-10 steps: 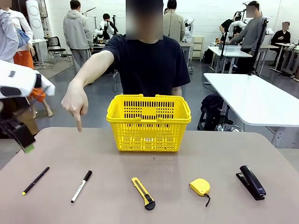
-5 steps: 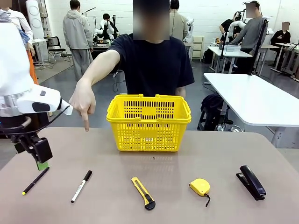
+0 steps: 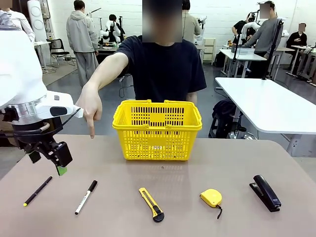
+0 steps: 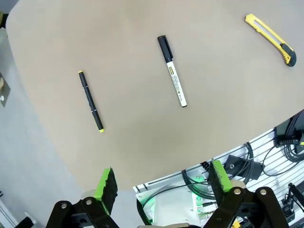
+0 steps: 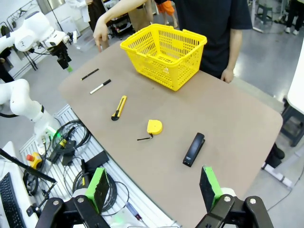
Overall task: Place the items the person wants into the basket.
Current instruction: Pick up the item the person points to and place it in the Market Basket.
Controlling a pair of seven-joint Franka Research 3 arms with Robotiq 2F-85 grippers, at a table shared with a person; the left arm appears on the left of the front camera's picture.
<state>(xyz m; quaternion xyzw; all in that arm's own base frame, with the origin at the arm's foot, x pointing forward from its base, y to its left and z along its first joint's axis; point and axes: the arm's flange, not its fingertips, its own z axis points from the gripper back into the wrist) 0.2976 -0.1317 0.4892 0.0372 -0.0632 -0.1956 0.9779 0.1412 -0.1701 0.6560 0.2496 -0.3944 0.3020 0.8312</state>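
Basket (image 3: 143, 145): bright yellow, lattice-sided, standing upright at the far middle of the tabletop (image 3: 197, 163), directly in front of the person (image 3: 163, 69) in the black T-shirt. Handles folded down on the rim.

Items observed, all lying flat on the near part of the tabletop, outside the basket and apart from one another. From the robot's left:
- thin black pen (image 3: 37, 191), yellow tip at its near end, lying at a slant;
- white marker (image 3: 86, 197), black cap toward the far side;
- utility knife (image 3: 151, 204), yellow body, black near end, roughly below the basket's middle;
- yellow tape measure (image 3: 211, 197);
- black stapler (image 3: 265, 192), nearest the right edge.

Person's hand (image 3: 89, 106): arm stretched out to the basket's left, index finger pointing straight down over the far part of the tabletop, roughly up-table from the marker's cap. The fingertip is not seen to touch the surface.

Robot's left hand (image 4: 162, 179): fingers spread wide, nothing between the green pads. It hangs above the left part of the tabletop, clear of the surface, with the pen and the marker both below it and neither touched.

Robot's right hand (image 5: 154, 186): fingers likewise spread wide and empty, held high and well back from the tabletop's near right side.
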